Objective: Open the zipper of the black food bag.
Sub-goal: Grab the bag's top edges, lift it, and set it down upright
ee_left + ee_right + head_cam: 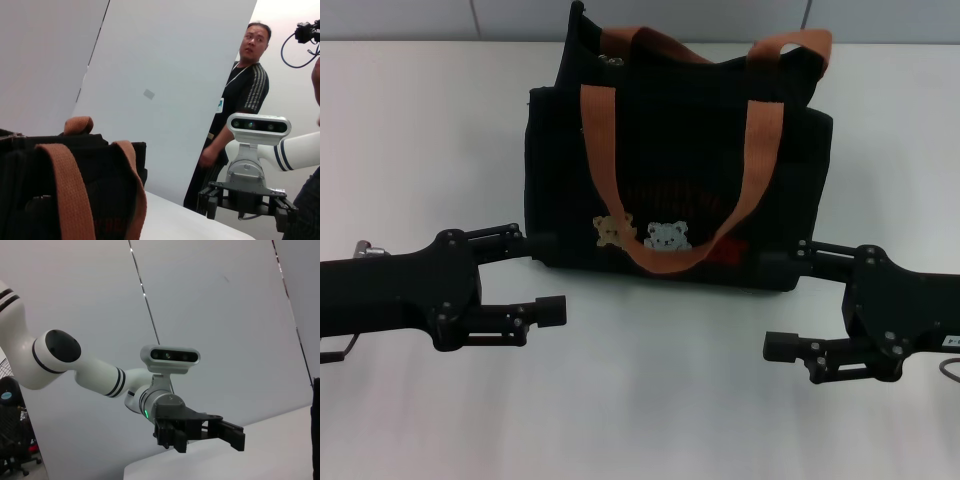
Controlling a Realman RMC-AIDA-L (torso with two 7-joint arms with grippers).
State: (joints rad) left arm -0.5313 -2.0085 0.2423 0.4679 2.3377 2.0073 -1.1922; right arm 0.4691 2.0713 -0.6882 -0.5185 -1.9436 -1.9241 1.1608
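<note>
While the white desk carries it upright, the black food bag stands centred and within reach of both arms. Low in front of the bag, the left claw and right claw flank it, spread, touching nothing. Along the bag's top edge, the zipper looks untouched.

the black food bag looks like matt woven cloth, kinda soft. its handles are orange-brown ribbed webbing. bear patches look stitched fabric. both grippers, left gripper and right gripper, are matt black hard plastic or metal. the table is smooth white.
</note>
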